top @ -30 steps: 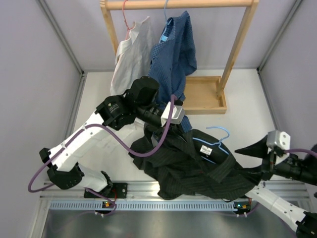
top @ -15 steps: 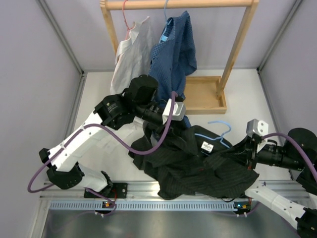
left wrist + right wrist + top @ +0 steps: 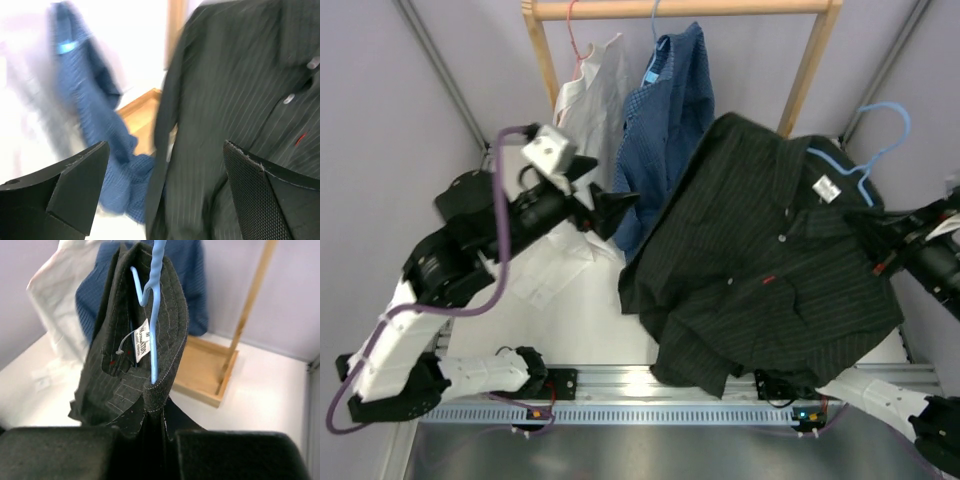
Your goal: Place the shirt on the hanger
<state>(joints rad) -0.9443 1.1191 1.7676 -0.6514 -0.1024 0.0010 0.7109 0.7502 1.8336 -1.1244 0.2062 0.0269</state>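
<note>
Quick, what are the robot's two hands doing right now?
Left gripper: open, holding nothing.
Right gripper: shut on the shirt at its collar, with the hanger inside.

Bright, even light; left-wrist view motion-blurred.

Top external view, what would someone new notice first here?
The big dark shirt dominates the right side, spread open in the air on the light-blue hanger, with the right pincer shut on its collar. On the left, the left pincer is open and empty, pointing toward the blue shirt that hangs on the wooden rack at the back.
</note>
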